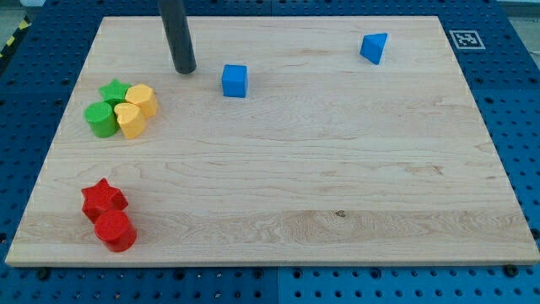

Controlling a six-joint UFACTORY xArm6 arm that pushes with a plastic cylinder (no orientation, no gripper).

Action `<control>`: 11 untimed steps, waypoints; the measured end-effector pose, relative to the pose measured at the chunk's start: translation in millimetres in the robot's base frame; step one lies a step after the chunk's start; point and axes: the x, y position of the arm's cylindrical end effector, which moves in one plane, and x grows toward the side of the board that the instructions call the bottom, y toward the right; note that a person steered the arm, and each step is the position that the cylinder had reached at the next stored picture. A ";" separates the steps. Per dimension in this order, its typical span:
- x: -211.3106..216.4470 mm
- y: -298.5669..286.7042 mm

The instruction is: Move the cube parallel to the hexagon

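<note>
My tip (184, 69) rests on the wooden table (278, 169) in the upper left part of the view. The rod comes down from the view's top edge and ends there. This arm carries no hand, only the rod, so there is nothing that can be apart, together or clamped.

The blue cube (234, 81) stands just to the right of my tip and a little lower in the view. A small gap of bare wood is between them, so they do not touch.

Below my tip, toward the view's left, four blocks sit close together in one group. The green star (114, 90) is at the top of the group and the yellow hexagon (142, 100) is beside it on the right. The green cylinder (100, 119) is at the lower left and the yellow heart (129, 120) is at the lower right. These four seem to touch each other. The cube is well to the right of the hexagon and slightly higher in the view.

A blue triangular block (374, 47) lies alone near the view's top right, well apart from the cube.

Near the view's bottom left, a red star (103, 199) and a red block (116, 230) below it, maybe a hexagon, are touching.
</note>
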 end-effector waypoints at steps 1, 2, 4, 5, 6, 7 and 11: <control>-11.6 -9.7; -12.6 -21.4; -8.9 22.2; -4.2 97.6; 24.0 109.2; 48.3 87.4; 58.6 78.5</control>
